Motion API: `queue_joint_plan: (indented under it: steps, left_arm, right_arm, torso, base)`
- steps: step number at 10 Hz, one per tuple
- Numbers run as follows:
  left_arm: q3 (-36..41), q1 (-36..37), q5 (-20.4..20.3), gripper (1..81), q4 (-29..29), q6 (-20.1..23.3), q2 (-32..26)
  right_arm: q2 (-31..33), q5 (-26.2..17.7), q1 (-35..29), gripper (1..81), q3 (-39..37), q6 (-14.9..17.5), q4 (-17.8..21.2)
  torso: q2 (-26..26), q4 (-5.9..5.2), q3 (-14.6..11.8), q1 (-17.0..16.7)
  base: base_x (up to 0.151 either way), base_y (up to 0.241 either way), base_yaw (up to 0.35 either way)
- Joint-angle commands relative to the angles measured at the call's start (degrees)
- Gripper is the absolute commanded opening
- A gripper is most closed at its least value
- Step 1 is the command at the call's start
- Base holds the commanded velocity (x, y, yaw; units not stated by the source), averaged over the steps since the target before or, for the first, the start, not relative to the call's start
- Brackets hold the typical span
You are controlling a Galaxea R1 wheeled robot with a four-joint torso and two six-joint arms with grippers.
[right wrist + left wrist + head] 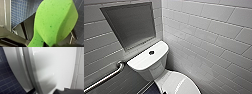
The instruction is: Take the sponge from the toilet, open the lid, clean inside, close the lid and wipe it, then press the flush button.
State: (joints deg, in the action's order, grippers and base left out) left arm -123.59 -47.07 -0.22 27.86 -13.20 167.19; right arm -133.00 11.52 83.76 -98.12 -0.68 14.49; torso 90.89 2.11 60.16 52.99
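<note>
This is a bathroom: a small tiled toilet room. In the head view a white glossy ceramic toilet [149,63] with a rounded tank stands at 6 o'clock, with a small round dark flush button [151,52] in the tank top. Glossy white rectangular wall tiles [209,37] cover the walls from 9 through 3 o'clock. A flat framed grey wall panel [130,25] sits at 11 o'clock, and a round steel grab rail [106,78] is fixed at 8 o'clock. The left wrist view shows small dark blue square floor tiles [7,79] beside the toilet.

Open room above toilet [142,62] tank; tiled wall [204,37] hugs its right side; grab bar [106,77] juts at left.
</note>
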Motion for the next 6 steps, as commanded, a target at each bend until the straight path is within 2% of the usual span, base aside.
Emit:
queue_joint_plan:
  steps: [1,6]
  left_arm:
    - [8.4,4.7,-3.6,81.1,-0.1,-3.7,-2.7]
    - [8.5,4.8,-3.2,81.1,-0.2,-3.9,-2.4]
  right_arm:
    - [2.4,-4.1,-1.1,1.0,1.6,0.0,-0.2]
    - [2.3,-4.1,-1.1,1.0,1.2,0.0,-0.1]
  torso:
    - [0.0,0.0,0.0,0.0]
    - [0.0,0.02,0.1,0.1]
  base:
    - [0.0,0.0,0.0]
    - [0.0,0.0,0.0]
